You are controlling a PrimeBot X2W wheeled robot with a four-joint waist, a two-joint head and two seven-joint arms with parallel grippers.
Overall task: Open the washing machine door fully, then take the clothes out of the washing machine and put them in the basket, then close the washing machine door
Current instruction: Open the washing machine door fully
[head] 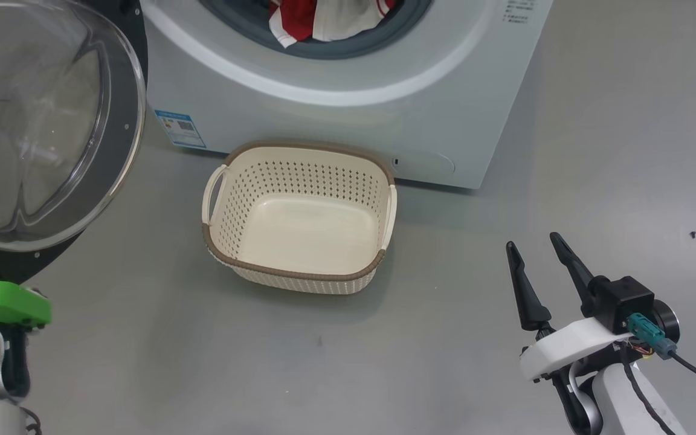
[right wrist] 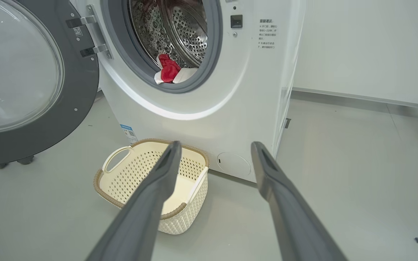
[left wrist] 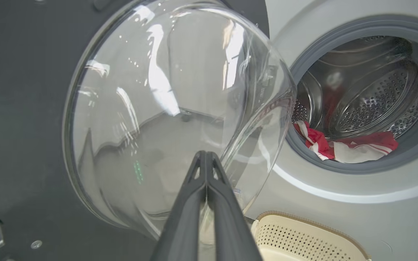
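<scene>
Soft red-and-white clothes (left wrist: 343,146) lie in the mouth of the white front-loading washing machine (head: 324,115), beyond and right of the left gripper (left wrist: 206,156), whose fingers (left wrist: 191,203) are pressed together near the open black-rimmed glass door (left wrist: 158,108). The cream perforated basket (head: 299,272) sits below; the right gripper (head: 532,241) is well to its right, fingers spread.

door (right wrist: 82,90) open, clothes (right wrist: 169,70) in washing machine (right wrist: 230,108)

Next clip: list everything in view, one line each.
washing machine: one, white, ahead
washing machine door: one, black rim with clear glass, swung open at left
clothes: count unclear, red and white, at the drum's lower lip
basket: one, cream with brown rim, floor before the machine, empty
label: one, blue, machine's lower left front
left gripper: one, dark, shut, near the door glass
right gripper: one, dark, open, over floor right of basket
</scene>
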